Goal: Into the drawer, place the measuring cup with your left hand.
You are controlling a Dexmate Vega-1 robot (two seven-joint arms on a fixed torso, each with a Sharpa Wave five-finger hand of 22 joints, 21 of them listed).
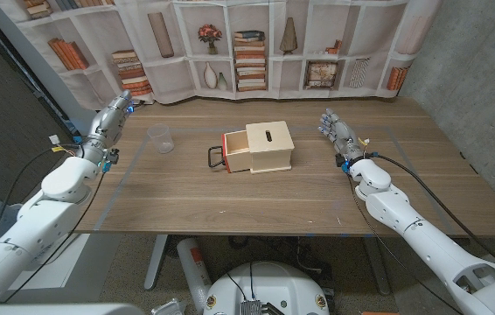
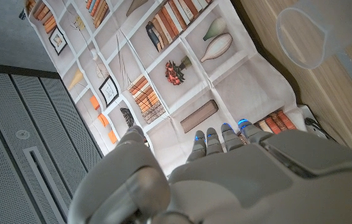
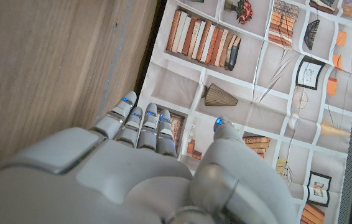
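A clear plastic measuring cup point(image 1: 161, 138) stands upright on the wooden table, left of centre. The left wrist view shows the same measuring cup point(image 2: 316, 31) near that picture's corner. A small wooden box point(image 1: 268, 147) sits mid-table with its red-edged drawer point(image 1: 233, 152) pulled out toward the cup, a black handle on its front. My left hand point(image 1: 112, 119) hovers at the table's left edge, a short way from the cup, fingers extended and holding nothing. My right hand point(image 1: 338, 132) stands open right of the box, fingers straight. Each wrist view shows its own hand, the left hand point(image 2: 213, 168) and right hand point(image 3: 145, 162), empty.
A bookshelf-printed backdrop point(image 1: 256, 48) hangs along the table's far edge. Blue tape lines mark a rectangle on the tabletop point(image 1: 230, 201). Cables run along both arms. A concrete wall stands at the right.
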